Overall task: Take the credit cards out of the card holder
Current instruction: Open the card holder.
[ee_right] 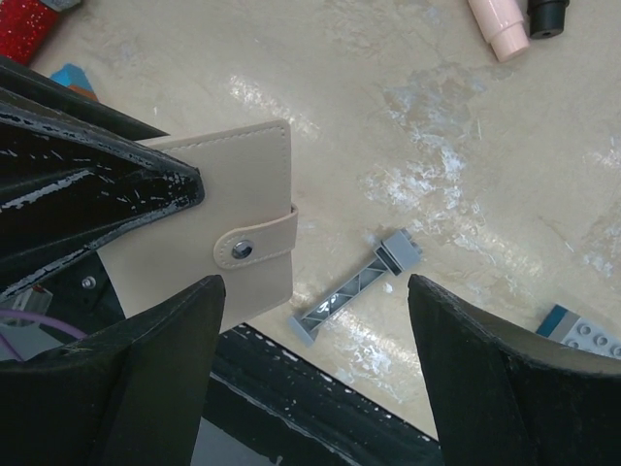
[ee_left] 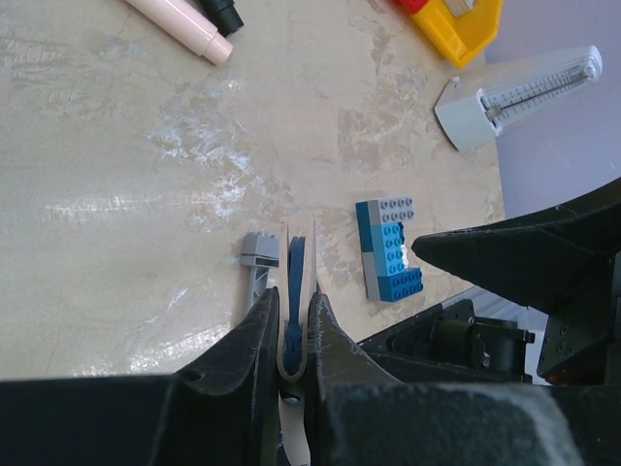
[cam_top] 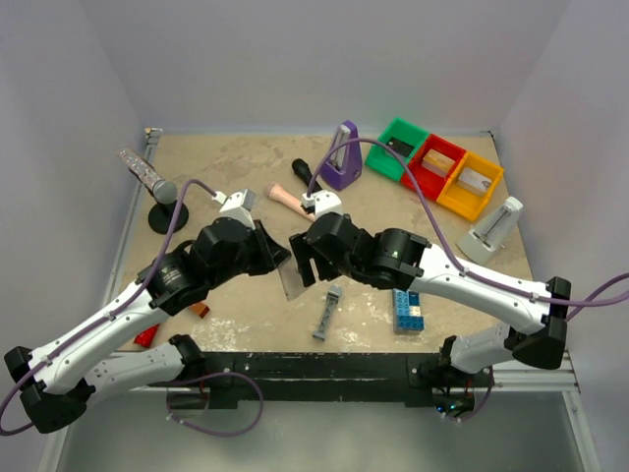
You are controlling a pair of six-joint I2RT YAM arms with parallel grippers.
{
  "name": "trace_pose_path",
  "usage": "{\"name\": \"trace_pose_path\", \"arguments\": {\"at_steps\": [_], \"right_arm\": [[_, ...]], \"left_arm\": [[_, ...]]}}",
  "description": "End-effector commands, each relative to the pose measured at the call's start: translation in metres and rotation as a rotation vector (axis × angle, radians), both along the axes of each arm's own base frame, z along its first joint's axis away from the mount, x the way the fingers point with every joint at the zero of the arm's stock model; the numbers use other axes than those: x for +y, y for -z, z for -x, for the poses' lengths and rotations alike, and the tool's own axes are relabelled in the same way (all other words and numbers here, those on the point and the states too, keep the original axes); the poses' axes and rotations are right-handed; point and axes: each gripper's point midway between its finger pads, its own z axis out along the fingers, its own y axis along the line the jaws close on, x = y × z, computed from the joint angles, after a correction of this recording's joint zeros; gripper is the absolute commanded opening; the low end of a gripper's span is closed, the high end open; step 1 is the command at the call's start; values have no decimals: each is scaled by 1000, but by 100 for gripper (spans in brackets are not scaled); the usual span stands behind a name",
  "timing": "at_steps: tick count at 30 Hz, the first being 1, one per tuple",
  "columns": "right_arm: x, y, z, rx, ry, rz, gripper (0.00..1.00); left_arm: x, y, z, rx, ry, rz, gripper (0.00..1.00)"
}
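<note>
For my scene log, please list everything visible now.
cream snap-strap card holder: one, closed, in left claw
grey plastic truss bar: one, near centre
blue-and-white toy brick stack: one, near right
plastic bins: three, green, red, yellow, far right
purple plastic metronome: one, far centre
white plastic metronome: one, right
pink tube, black tube: one each, centre
grey-headed microphone stand: one, far left
small pieces: two, red and orange, near left
left claw: shut on holder; right claw: open

You had a grey bar (cam_top: 327, 312) near a brick stack (cam_top: 408, 309); a green bin (cam_top: 401, 147), red bin (cam_top: 437, 165) and yellow bin (cam_top: 470, 184) stood touching behind.
</note>
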Motion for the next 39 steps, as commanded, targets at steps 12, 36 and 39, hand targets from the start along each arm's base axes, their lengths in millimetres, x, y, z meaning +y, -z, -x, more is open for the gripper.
{"name": "trace_pose_path", "arguments": {"at_steps": [12, 36, 39], "right_arm": [[22, -22, -3, -1, -4, -64, 78], [24, 4, -9, 25, 16, 57, 71], [24, 6, -10, 27, 16, 70, 70]], "left_arm": [[-13, -34, -1, -22, -4, 128, 0], [-27, -48, 10, -12, 46, 257, 0], [-27, -50, 11, -15, 51, 265, 0]]}}
